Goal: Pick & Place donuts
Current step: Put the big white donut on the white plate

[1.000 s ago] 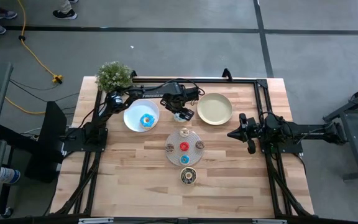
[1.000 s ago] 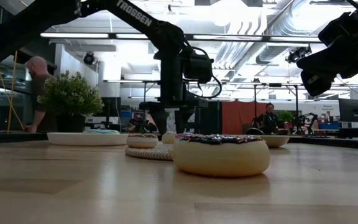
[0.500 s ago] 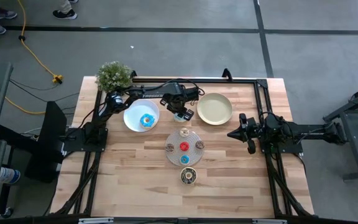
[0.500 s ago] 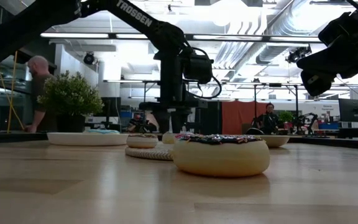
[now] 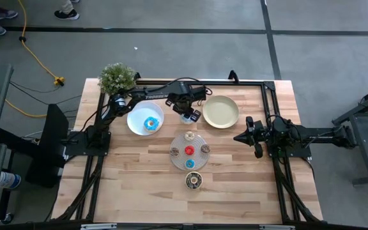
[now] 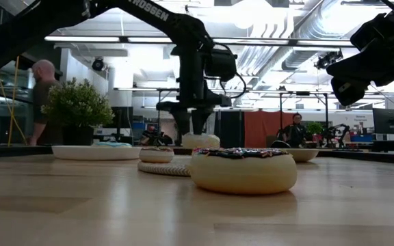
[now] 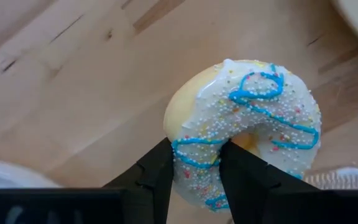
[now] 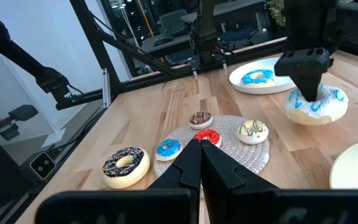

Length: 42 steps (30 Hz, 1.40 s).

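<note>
My left gripper (image 5: 186,115) is shut on the white-iced donut with blue squiggles (image 7: 247,118), between the white plate (image 5: 135,124) and the yellow-green plate (image 5: 220,112). In the low view this donut (image 6: 200,141) hangs just above the table. A blue-iced donut (image 5: 150,123) lies on the white plate. Several mini donuts lie on the round spiral mat (image 5: 197,158). The dark brown donut (image 5: 194,181) lies flat on the table near the mat. My right gripper (image 5: 246,137) is shut and waits above the table's right side. My left gripper pinches one side of the white-iced donut's ring (image 7: 194,165). One finger (image 7: 160,171) is on the outer wall and the other finger (image 7: 244,171) reaches down into the hole. The fingers point down from above. The donut is lifted clear and hangs slightly tilted.
A potted plant (image 5: 117,78) stands at the far left corner. Black frame rails (image 5: 203,82) run along the far edge and both sides. Bare wood (image 5: 133,185) lies near the front edge. People show in the room beyond the table.
My left gripper has risen, and shifted slightly toward the far edge, with the white-iced donut. The donut sat low behind the mat and now hangs clear above the table. The right arm has kept still.
</note>
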Tool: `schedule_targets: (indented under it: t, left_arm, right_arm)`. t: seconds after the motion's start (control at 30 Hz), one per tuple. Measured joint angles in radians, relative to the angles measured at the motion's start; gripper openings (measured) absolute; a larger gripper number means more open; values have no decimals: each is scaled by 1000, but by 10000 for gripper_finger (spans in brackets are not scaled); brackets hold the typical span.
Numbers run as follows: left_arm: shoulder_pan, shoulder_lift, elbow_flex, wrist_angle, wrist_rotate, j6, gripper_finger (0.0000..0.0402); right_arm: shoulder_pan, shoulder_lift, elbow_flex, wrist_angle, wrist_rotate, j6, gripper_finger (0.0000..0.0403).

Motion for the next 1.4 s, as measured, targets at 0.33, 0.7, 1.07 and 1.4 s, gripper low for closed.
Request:
schedule_targets:
  t: [0.33, 0.7, 1.07, 1.4]
  left_arm:
    - [0, -72, 63, -156, -87, -13, 118]
    - [1, -256, -54, -290, -176, -101, 118]
    - [37, -586, -500, -190, -176, -254, 118]
    - [77, -817, -880, -10, -107, -423, 118]
  right_arm:
    - [0, 0, 0, 0, 0, 0, 0]
    - [0, 0, 0, 0, 0, 0, 0]
    - [0, 0, 0, 0, 0, 0, 0]
    - [0, 0, 0, 0, 0, 0, 0]
